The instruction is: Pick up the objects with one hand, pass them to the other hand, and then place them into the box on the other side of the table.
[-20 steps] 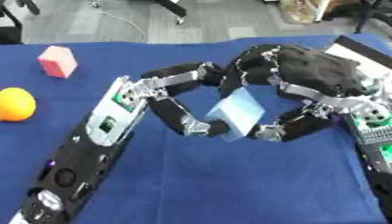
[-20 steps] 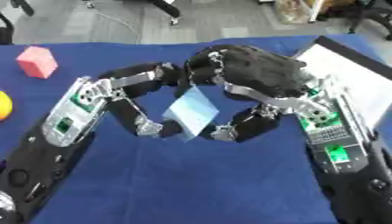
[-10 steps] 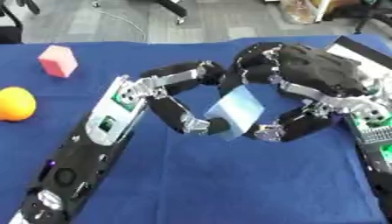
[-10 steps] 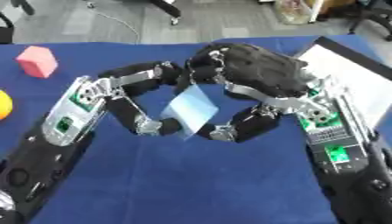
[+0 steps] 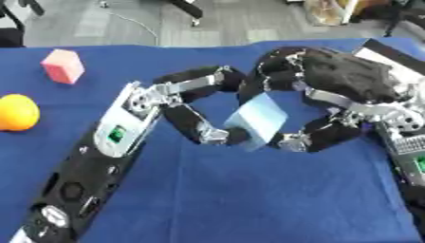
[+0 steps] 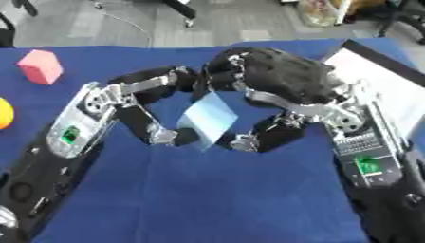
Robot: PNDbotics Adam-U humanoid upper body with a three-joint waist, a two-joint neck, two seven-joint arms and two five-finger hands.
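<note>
- Light blue block (image 5: 257, 119) held above the blue desk (image 5: 249, 199) at mid-scene, between both hands — looks like the handover.
- Left hand (image 5: 195, 107) fingers curled round the block's left side, thumb below.
- Right hand (image 5: 332, 95) arches over it, fingers and thumb curled round the right side, likely taking it.
- White box (image 6: 390, 90) at right edge is the likely target.
- Pink block (image 5: 64, 66) and orange ball (image 5: 16, 112) wait far left.

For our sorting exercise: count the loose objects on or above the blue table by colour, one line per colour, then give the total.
Light blue block, held between both hands: 1
Pink block: 1
Orange ball: 1
Total: 3
</note>
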